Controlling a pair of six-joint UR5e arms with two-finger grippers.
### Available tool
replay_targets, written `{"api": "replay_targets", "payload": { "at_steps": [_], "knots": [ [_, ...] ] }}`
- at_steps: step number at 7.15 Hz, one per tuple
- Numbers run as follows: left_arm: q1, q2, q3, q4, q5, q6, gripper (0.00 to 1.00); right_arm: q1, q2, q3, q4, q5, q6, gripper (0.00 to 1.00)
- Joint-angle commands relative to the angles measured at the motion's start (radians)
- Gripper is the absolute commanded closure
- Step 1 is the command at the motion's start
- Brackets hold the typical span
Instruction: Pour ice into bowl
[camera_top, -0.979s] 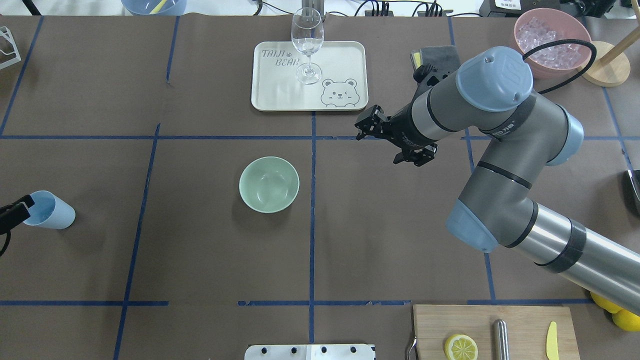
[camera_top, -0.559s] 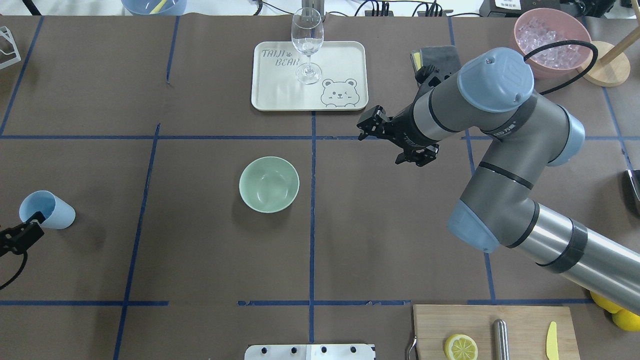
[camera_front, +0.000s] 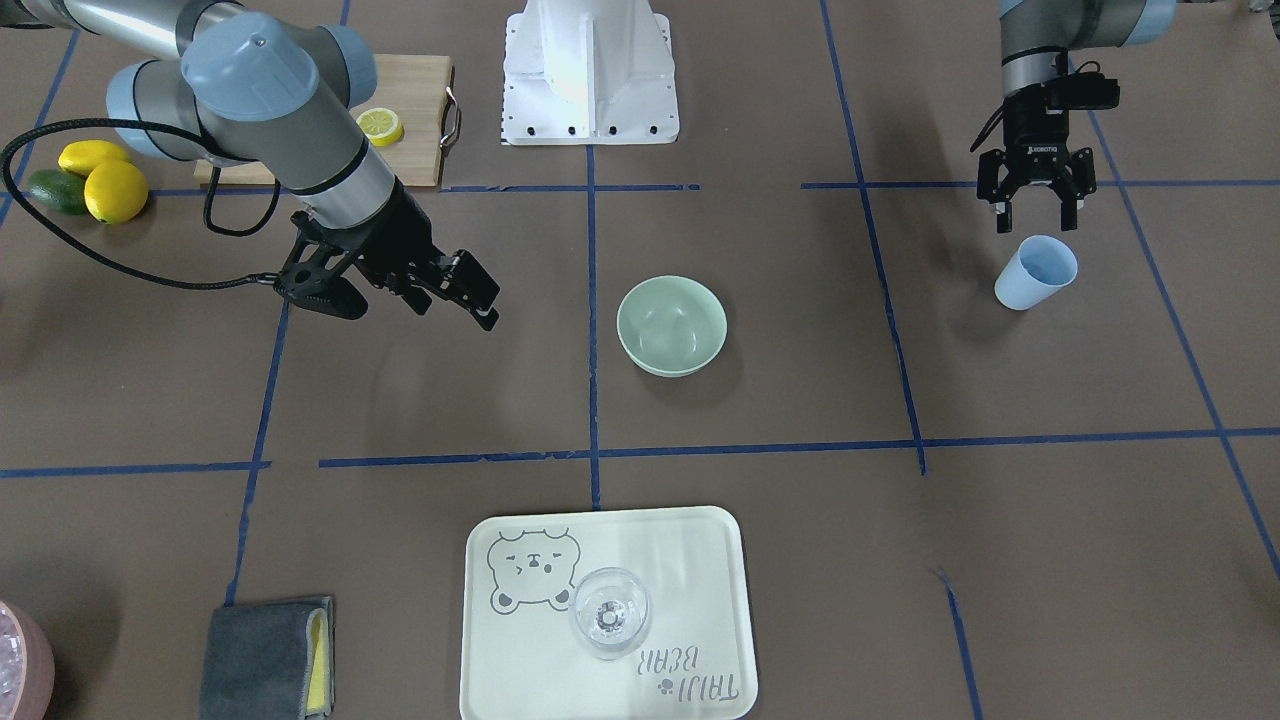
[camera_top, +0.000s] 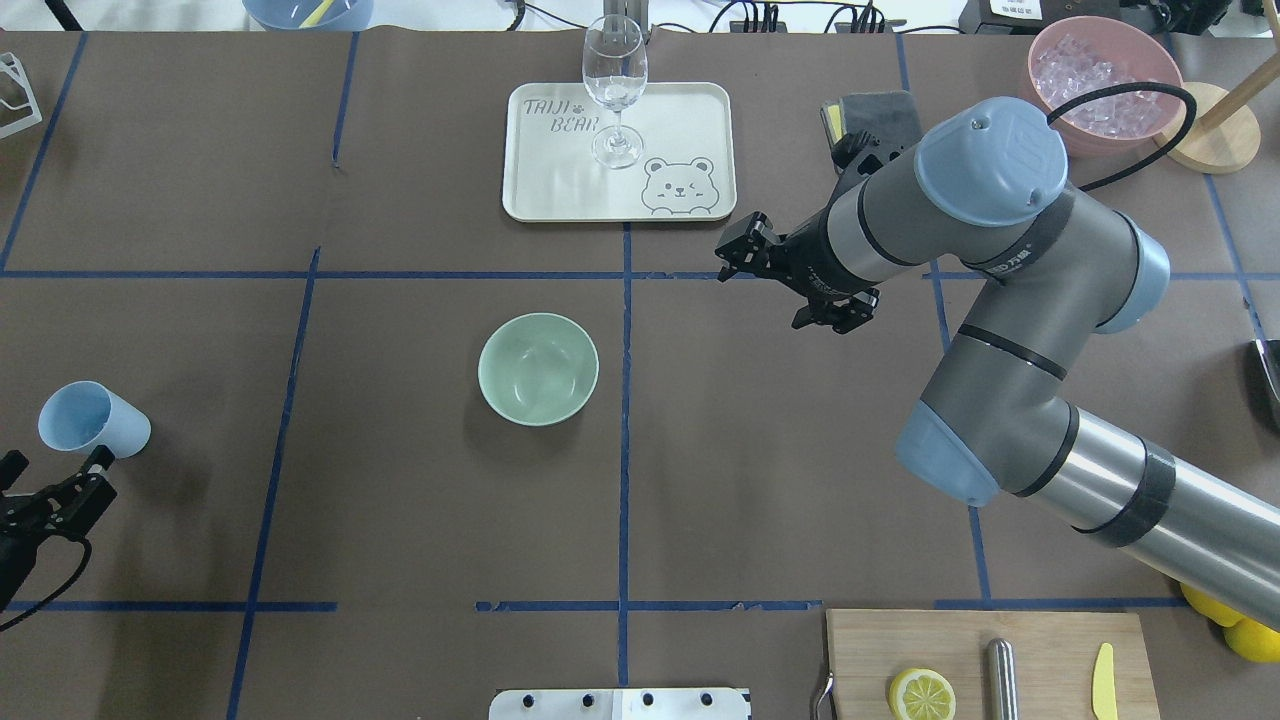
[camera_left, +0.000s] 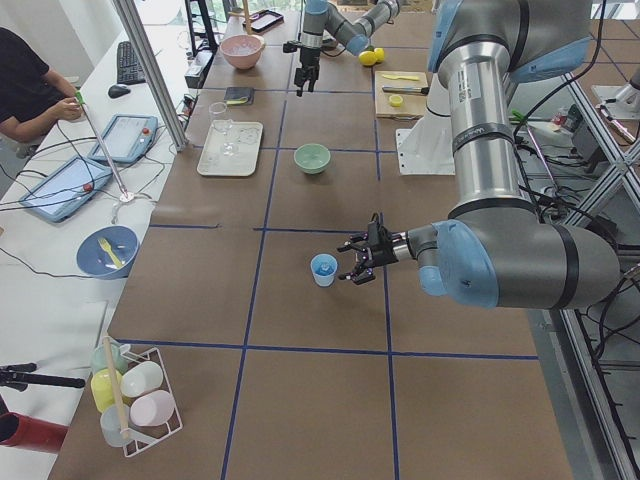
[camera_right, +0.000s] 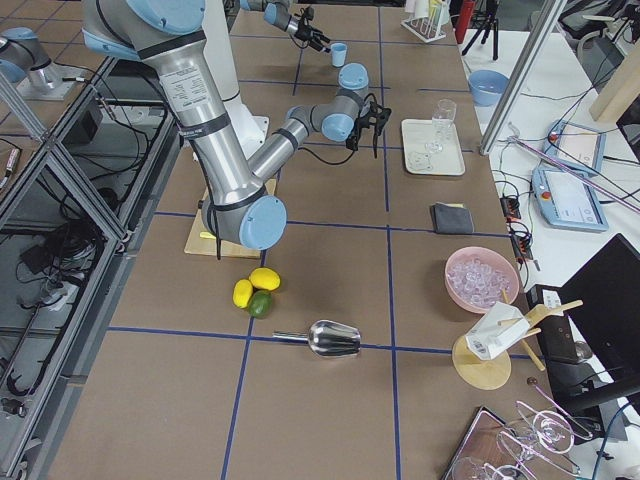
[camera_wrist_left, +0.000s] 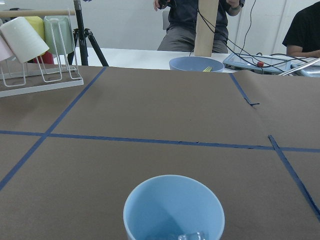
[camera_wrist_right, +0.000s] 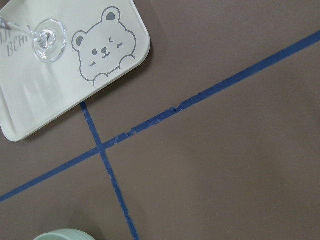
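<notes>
Ice lies in the blue cup, at nine o'clock from the bowl in overhead view; left jaws spread beside it, right jaws also spread.

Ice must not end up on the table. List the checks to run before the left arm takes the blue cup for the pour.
1. Left gripper ready to grasp: ok. Its jaws are spread and hold nothing.
2. Blue cup upright and free: ok. It stands on the table just in front of the left gripper and is not touched.
3. Ice in the cup: ok. Clear cubes glint at the bottom, but how many cannot be told.
4. Mint-green bowl ready to receive: ok. It is upright and nothing is inside.
5. Right gripper out of the way: ok. It hovers open, apart from the bowl, on the side away from the cup.
</notes>
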Motion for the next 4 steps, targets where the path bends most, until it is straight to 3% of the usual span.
{"api": "replay_targets", "payload": {
  "at_steps": [1,4],
  "knots": [
    [0.007,-0.025,0.068,0.005,0.064,0.014,0.02,0.0,-0.004,0.001,0.0,-0.002,0.0,0.0],
    [0.005,-0.117,0.145,0.004,0.063,0.023,0.04,0.0,-0.007,-0.002,0.0,-0.002,-0.002,0.0]
  ]
}}
